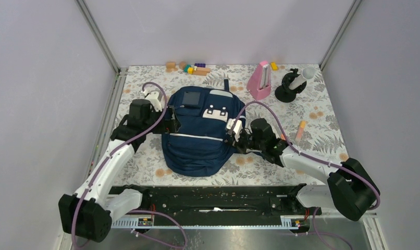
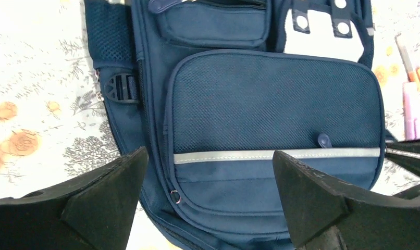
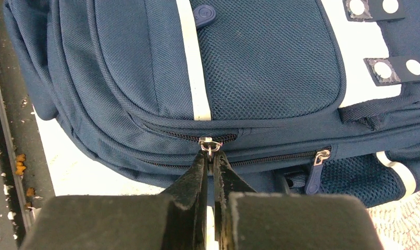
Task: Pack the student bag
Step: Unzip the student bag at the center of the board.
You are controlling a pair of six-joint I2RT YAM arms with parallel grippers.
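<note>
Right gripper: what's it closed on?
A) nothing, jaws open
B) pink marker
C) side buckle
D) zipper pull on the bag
D: in the right wrist view, the right gripper is shut with its tips pinching the metal zipper pull on the side of the student bag.

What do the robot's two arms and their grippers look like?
The left arm and right arm have white shells with bulky black joints, and a purple cable runs along each. The left gripper and right gripper carry matte black wedge-shaped fingers tapering to points.
</note>
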